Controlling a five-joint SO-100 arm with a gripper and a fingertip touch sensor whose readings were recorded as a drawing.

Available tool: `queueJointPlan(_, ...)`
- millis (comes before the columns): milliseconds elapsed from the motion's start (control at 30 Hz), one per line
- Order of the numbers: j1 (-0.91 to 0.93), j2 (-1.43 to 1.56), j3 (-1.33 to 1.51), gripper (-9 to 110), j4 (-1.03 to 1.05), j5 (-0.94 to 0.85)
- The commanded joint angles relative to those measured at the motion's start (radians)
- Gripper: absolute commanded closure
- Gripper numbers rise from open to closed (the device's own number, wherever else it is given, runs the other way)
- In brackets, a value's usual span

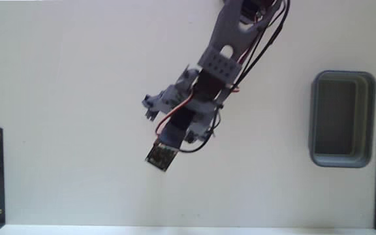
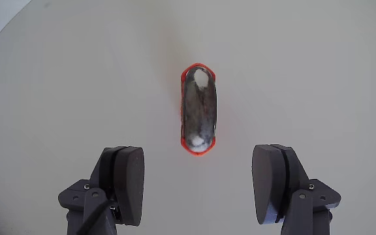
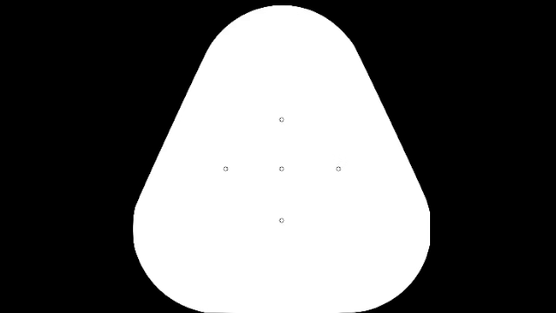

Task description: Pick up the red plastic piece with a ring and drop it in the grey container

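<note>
In the wrist view the end effector (image 2: 201, 186) stands wide open and holds nothing: its two dark fingers (image 2: 128, 179) rise from the lower edge of the frame, one at lower left and one at lower right, with bare pale surface (image 2: 318, 72) between them. The red plastic piece with a ring (image 2: 198, 147) lies on that surface just above the gap, close to the frame's centre line and about midway between the two fingers, touching neither. Its long axis runs straight up and down the frame, so it points away from the wrist and lies parallel to the inner faces of the fingers; the two long red edges face the pads. That is the relation the grasp depends on, as I judge it: the opening is already lined up across the narrow width of the piece, so the arm needs mainly to advance toward the top of the frame and descend until the fingers flank the piece, with no sideways shift to centre it, and no turn of the wrist.

In the fixed view the arm (image 1: 222, 62) reaches down from the top centre and hides the piece beneath it. The grey container (image 1: 315, 117) sits at the right edge of the frame, well apart from the arm, so the carry will run rightward across open surface
</note>
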Motion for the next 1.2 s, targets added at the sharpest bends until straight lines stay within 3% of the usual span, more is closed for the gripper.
queueJointPlan(0, 0.01, -0.027, -0.105, -9, -0.016, 0.003)
queueJointPlan(500, 0.01, -0.343, -0.455, -9, 0.019, 0.003)
queueJointPlan(1167, 0.01, -0.34, -0.45, -9, 0.016, 0.003)
